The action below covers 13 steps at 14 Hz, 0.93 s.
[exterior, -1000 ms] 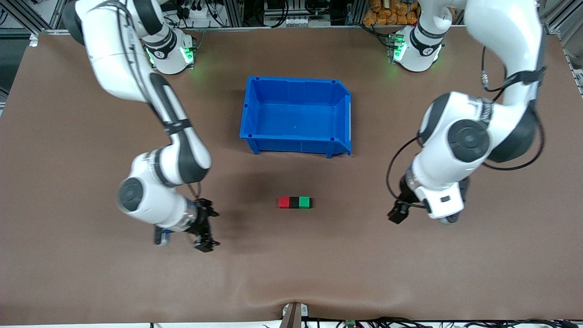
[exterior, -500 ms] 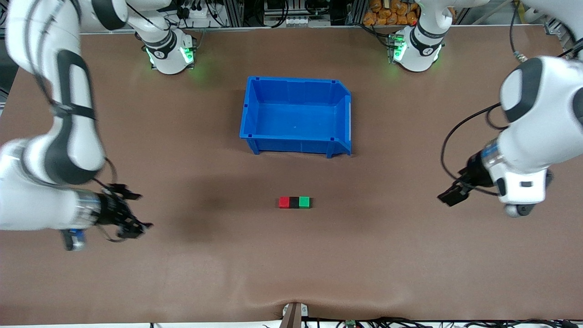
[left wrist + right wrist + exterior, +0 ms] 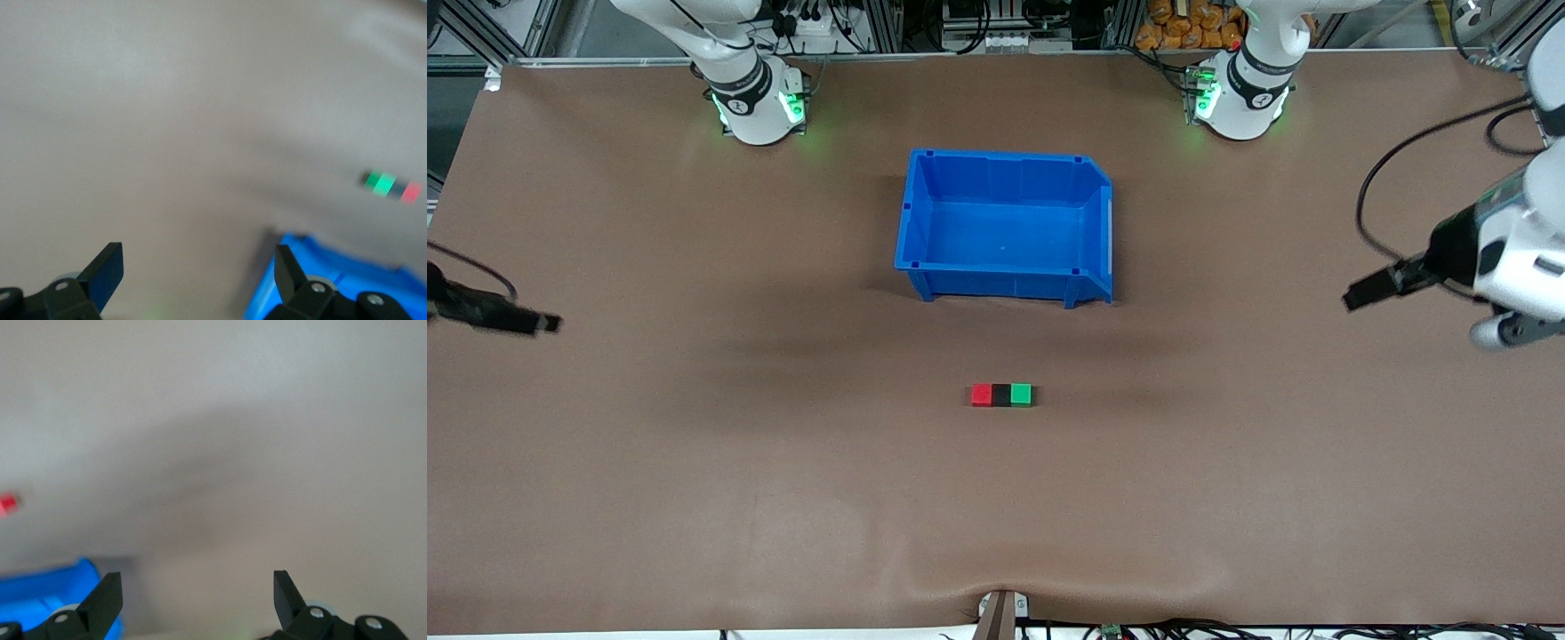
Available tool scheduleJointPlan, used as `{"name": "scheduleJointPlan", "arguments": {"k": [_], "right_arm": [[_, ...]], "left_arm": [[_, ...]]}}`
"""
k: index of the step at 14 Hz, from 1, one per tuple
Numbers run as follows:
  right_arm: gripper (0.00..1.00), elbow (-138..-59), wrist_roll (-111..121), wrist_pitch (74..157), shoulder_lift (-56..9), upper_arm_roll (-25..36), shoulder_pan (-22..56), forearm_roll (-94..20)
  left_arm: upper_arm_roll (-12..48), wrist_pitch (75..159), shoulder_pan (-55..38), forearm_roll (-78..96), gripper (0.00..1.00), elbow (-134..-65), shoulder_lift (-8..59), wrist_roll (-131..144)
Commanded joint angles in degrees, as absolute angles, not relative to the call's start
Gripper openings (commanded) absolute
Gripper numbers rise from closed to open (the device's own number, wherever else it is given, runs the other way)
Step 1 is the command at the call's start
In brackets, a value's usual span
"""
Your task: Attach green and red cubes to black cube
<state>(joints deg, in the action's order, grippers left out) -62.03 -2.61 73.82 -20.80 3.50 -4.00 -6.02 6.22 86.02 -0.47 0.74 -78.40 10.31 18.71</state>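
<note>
The red cube (image 3: pixel 981 395), black cube (image 3: pixel 1001 395) and green cube (image 3: pixel 1021 394) sit joined in one row on the brown table, black in the middle, nearer the front camera than the bin. My left gripper (image 3: pixel 1353 300) hangs open and empty over the left arm's end of the table. From its wrist the same row shows far off: green cube (image 3: pixel 383 183), red cube (image 3: pixel 411 193), well away from the left gripper (image 3: pixel 198 267). My right gripper (image 3: pixel 550 323) is open and empty over the right arm's end. Past the right gripper (image 3: pixel 195 592), only the red cube (image 3: pixel 7 503) shows.
An empty blue bin (image 3: pixel 911 222) stands at the table's middle, farther from the front camera than the cubes. Its rim shows in both wrist views, as the blue bin (image 3: pixel 333 280) and blue bin (image 3: pixel 40 600). Brown mat covers the table.
Both arms have swung away from the cube row toward their own ends of the table, grippers still open. The three cubes have not moved.
</note>
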Motion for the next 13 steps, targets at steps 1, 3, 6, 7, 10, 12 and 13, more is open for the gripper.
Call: {"name": "scheduleJointPlan", "arguments": {"k": [1, 3, 6, 7, 10, 12, 13], "right_arm": [[1.00, -71.60, 9.41, 74.79, -9.35, 2.72, -2.73, -2.81], [1.00, -77.32, 10.02, 74.19, -4.59, 2.64, -2.29, -2.29], [1.00, -90.84, 10.11, 83.64, 3.23, 2.46, -1.76, -2.11], [1.00, -91.05, 9.85, 83.50, 3.34, 2.11, -0.63, -1.67], [1.00, -85.03, 9.40, 81.31, 2.64, 2.11, 2.81, 4.19], [1.00, -81.22, 9.41, 79.37, 0.54, 2.28, 2.46, 5.45], [1.00, -81.04, 9.58, 79.10, 0.70, 2.29, 2.46, 5.19]], "left_arm": [[-0.41, 83.76, -5.08, 1.23, 1.00, -82.96, 4.59, 4.37], [-2.11, 84.11, -6.24, -0.34, 1.00, -86.29, 0.99, 0.71], [-0.27, 86.48, -5.98, -2.20, 1.00, -91.23, -2.02, 0.79], [-0.18, 86.40, -5.80, -2.63, 1.00, -90.88, -2.02, 0.62], [-0.26, 86.14, -5.89, -2.81, 1.00, -88.69, -0.97, 1.93], [-0.18, 86.13, -5.80, -2.81, 1.00, -88.07, -0.97, 2.64], [-0.18, 86.05, -5.80, -2.81, 1.00, -87.98, -0.88, 2.64]]}}
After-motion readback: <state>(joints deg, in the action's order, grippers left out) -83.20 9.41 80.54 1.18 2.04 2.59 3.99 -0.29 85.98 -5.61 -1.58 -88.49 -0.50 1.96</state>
